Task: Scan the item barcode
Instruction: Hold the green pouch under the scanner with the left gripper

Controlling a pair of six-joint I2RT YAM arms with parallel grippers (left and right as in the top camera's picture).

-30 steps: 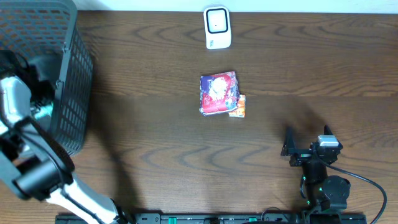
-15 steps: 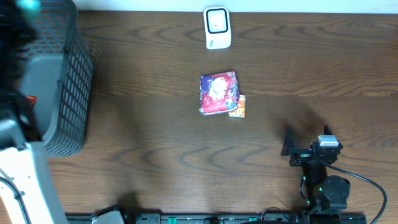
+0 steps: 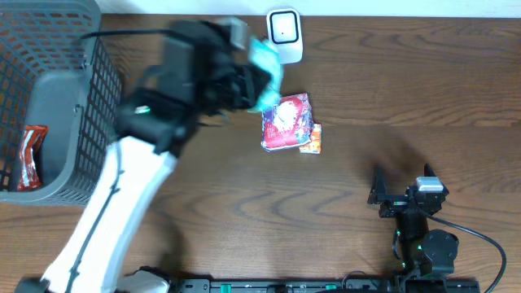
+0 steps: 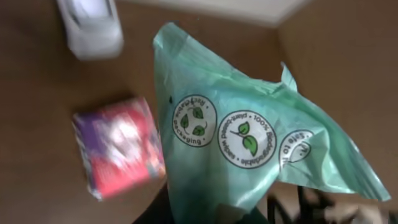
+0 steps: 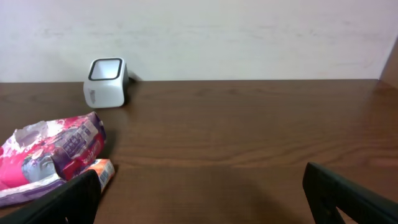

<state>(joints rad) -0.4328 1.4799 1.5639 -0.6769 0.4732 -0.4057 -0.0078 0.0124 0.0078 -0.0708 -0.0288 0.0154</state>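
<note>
We see the wooden table point(image 3: 407, 81), with the grey mesh basket point(image 3: 89, 122) at its left end. Our left gripper point(image 3: 248, 81), blurred, is clamped on a green plastic packet point(image 4: 249, 143), held above the table just beside the white scanner point(image 3: 285, 37) and the red-and-purple packet point(image 3: 286, 122). Our right gripper point(image 3: 403, 183) rests near the front edge, well apart, jaws spread wide, holding nothing.

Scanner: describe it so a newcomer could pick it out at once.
Look along the far edge of the dark wooden table, about midway across. The scanner stands there, a small white box with a dark-rimmed window in its top. Unlike the colourful packets nearer the middle and the pale green bag beside it, it is plain white and boxy.
</note>
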